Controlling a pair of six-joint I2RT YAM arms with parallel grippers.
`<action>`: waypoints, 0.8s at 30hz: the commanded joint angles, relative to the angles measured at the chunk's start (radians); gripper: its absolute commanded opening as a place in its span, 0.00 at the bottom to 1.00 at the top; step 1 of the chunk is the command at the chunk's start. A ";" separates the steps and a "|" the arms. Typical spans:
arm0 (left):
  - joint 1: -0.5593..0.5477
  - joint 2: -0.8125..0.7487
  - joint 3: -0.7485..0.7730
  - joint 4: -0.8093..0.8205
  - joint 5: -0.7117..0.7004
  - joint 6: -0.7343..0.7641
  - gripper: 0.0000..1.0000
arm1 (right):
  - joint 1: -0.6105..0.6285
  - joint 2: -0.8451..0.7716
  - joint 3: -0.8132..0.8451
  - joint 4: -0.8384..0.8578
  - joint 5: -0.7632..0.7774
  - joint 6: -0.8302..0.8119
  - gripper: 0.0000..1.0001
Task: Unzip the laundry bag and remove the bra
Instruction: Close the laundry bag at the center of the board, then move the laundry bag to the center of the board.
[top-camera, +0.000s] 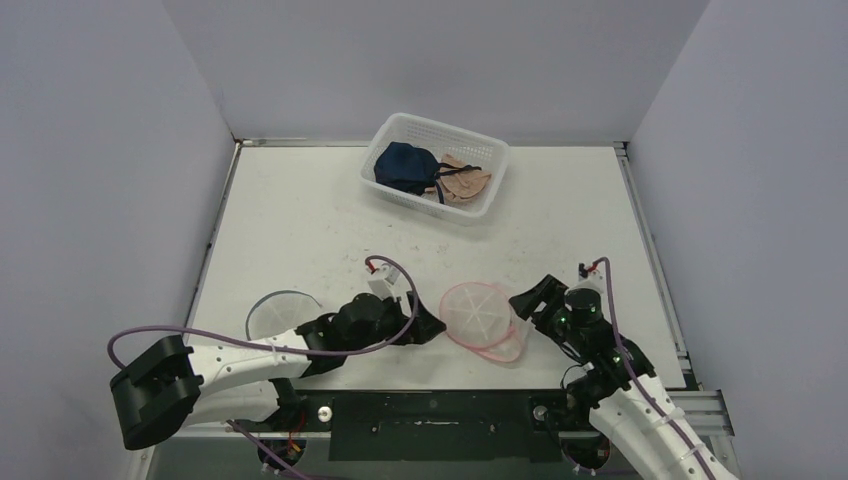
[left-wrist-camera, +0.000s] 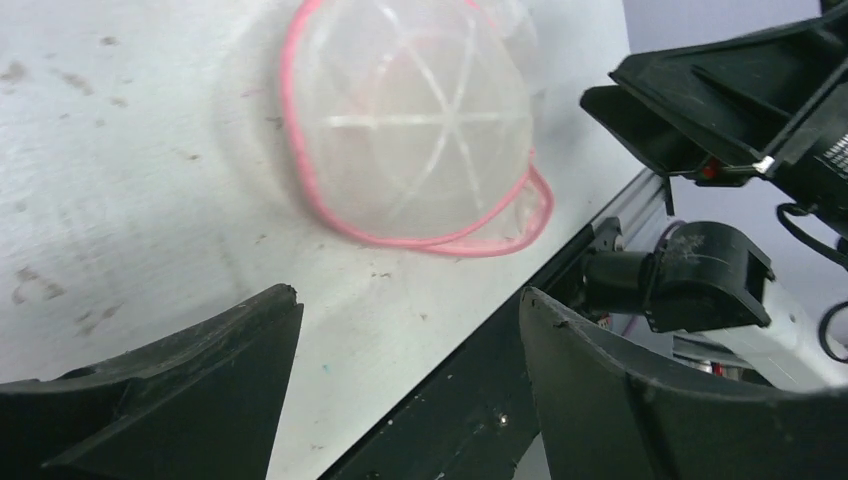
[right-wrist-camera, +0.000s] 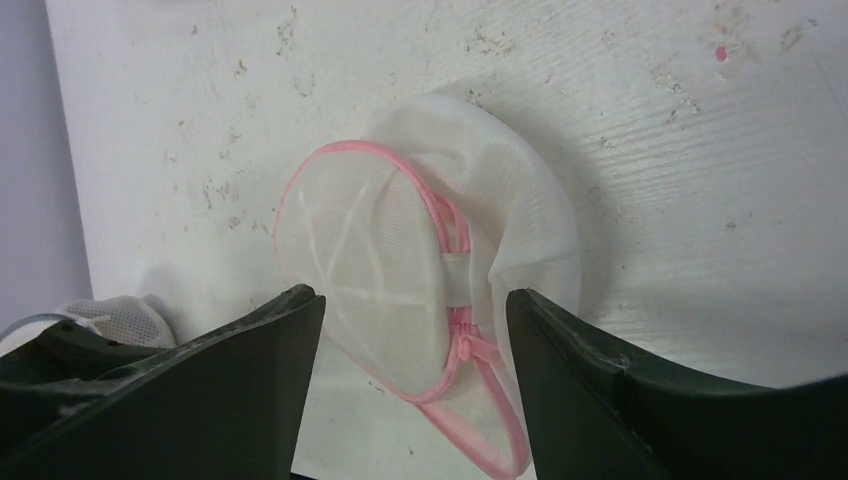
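Note:
The laundry bag (top-camera: 480, 315) is a translucent white mesh dome with pink trim, lying on the table between my two grippers. In the right wrist view the bag (right-wrist-camera: 390, 260) gapes along its pink zipper, whose pull (right-wrist-camera: 470, 345) sits between my fingers. My right gripper (right-wrist-camera: 412, 297) is open around the bag's near edge without touching it; from above it (top-camera: 522, 308) stands just right of the bag. My left gripper (top-camera: 435, 326) is open just left of the bag (left-wrist-camera: 410, 110), with only bare table between its jaws (left-wrist-camera: 410, 300). I cannot tell whether a bra is inside.
A white slotted basket (top-camera: 405, 125) at the back holds a navy garment (top-camera: 403, 165) and a beige one (top-camera: 465, 183). A second mesh bag with a grey rim (top-camera: 280, 305) lies behind the left forearm. The table's near edge (left-wrist-camera: 480, 330) runs in front of the left gripper.

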 joint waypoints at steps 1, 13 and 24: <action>0.006 -0.054 -0.048 -0.055 -0.093 -0.071 0.78 | 0.029 0.150 0.067 0.044 -0.015 -0.135 0.67; 0.000 -0.094 -0.125 -0.032 -0.073 -0.132 0.77 | 0.389 0.526 0.184 0.086 0.276 -0.142 0.64; 0.003 -0.195 -0.152 -0.088 -0.111 -0.145 0.77 | 0.401 0.473 0.134 0.299 0.222 -0.095 0.06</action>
